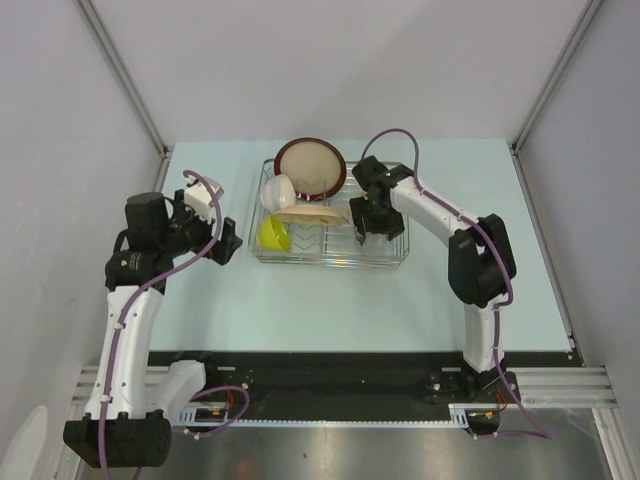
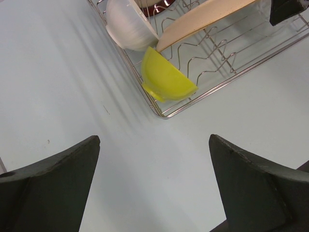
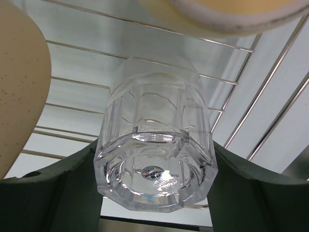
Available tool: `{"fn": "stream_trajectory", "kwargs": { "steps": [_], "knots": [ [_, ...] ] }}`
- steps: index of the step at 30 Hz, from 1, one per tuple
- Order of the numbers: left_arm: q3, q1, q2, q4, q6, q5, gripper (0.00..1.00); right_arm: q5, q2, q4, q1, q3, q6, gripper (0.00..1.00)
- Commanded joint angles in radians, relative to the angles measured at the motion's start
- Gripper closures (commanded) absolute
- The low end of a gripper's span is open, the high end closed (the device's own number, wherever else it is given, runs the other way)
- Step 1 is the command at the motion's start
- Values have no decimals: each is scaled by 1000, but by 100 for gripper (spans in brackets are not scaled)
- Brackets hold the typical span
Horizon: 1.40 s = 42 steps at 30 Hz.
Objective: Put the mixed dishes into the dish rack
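Dishes look mostly loaded: white bowl, lime-green bowl, red-rimmed plate and cream plate sit in the dish rack left of my right claw, opening around the clear glass; left claw gapes empty.

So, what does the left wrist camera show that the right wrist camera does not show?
Only the left wrist view: the green bowl and the white bowl leaning in a corner of the rack, bare table, and the left gripper open and empty. Only the right wrist view: the right gripper opening around the clear glass, above the wires. Both: the rack, and probably the same tan plate.
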Motion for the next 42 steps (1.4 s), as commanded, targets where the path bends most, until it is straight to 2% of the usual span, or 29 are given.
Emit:
{"fn": "stream_trajectory", "kwargs": {
  "steps": [1, 2, 4, 15, 17, 18, 19, 21, 24, 29, 42],
  "knots": [
    [35, 3, -14, 12, 24, 8, 0, 43, -73, -18, 11, -5, 8, 15],
    [37, 5, -14, 12, 24, 7, 0, 44, -81, -22, 13, 6, 8, 14],
    [38, 5, -13, 12, 26, 8, 0, 51, -101, -38, 16, 15, 9, 1],
    [75, 3, 0, 6, 7, 5, 0, 100, -222, -120, 25, 107, 19, 0],
    [77, 3, -2, 17, -4, -16, 0, 124, -333, -99, 36, 75, 22, 0],
    [77, 5, 0, 23, -8, -28, 0, 152, -383, -29, 59, 41, 20, 0],
    [77, 5, 4, 30, -29, -42, 0, 165, -447, 19, 74, -65, 17, 0],
    [80, 3, 12, 37, -65, -72, 0, 173, -606, 134, 90, -173, 25, 0],
    [81, 3, 20, 43, -102, -102, 0, 187, -705, 157, 90, -289, 77, 0],
    [66, -11, -8, 52, -111, -131, 0, 245, -759, 120, 140, -327, 100, 0],
    [15, -12, -46, 63, -123, -148, 0, 233, -825, 113, 231, -353, 95, 0]
  ]
}}
